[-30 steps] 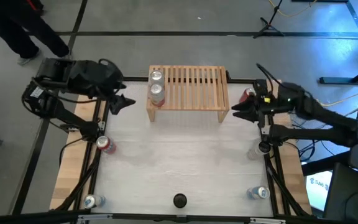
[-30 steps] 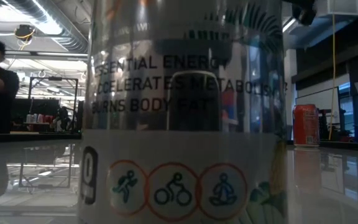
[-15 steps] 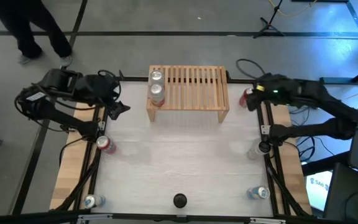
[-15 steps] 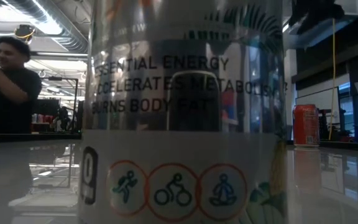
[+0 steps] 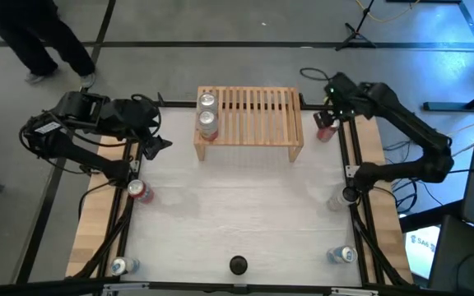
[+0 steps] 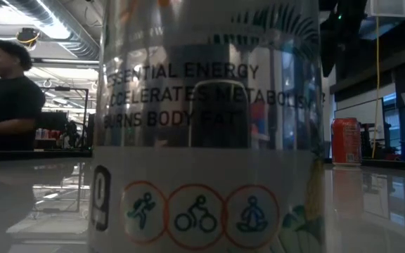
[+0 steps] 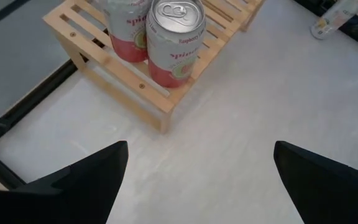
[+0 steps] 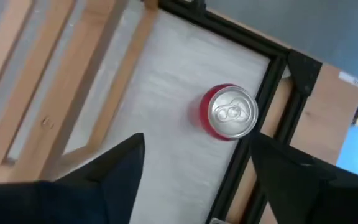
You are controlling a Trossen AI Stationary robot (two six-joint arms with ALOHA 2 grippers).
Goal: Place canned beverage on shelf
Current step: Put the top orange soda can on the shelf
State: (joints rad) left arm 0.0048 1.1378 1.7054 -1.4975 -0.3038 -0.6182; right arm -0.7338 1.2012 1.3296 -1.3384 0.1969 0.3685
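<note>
Even overhead light on pale table [image 5: 245,205], soft shadows under shelf [image 5: 253,111], blue glare on floor at far right, low view filled by near can [image 6: 209,126], reflective, ceiling strip lights bright behind, wrist views' dark fingers blurred.

Low light-wood slatted shelf [image 5: 248,123] at table's far middle; two pink-and-white cans [image 5: 207,113] on its left end; red can [image 5: 327,127] on table just right of shelf, under right gripper [image 5: 333,107].
</note>
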